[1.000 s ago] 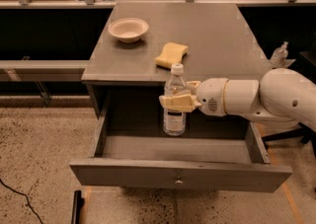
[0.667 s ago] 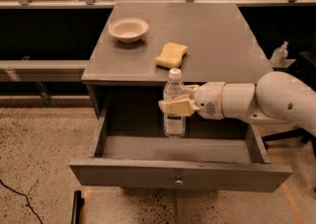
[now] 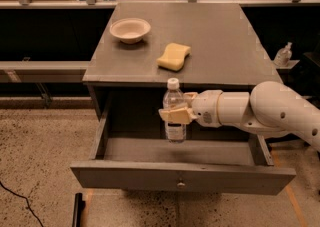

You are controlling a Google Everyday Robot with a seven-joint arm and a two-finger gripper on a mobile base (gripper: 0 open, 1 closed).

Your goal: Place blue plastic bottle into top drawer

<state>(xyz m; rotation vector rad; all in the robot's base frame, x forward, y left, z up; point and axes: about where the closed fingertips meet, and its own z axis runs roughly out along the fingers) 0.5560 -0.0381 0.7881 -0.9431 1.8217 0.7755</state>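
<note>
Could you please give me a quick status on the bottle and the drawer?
Gripper shut on bottle, over open drawer. Bottle upright, not yet released. Nothing seen in drawer beneath it.

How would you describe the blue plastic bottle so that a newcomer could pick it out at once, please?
Find the grey cabinet in the middle, its top drawer pulled open at the front. Over that drawer, the gripper on the white arm holds the blue plastic bottle upright. It is slim and clear with a white cap, unlike the small pump bottle far off at the picture's right.
</note>
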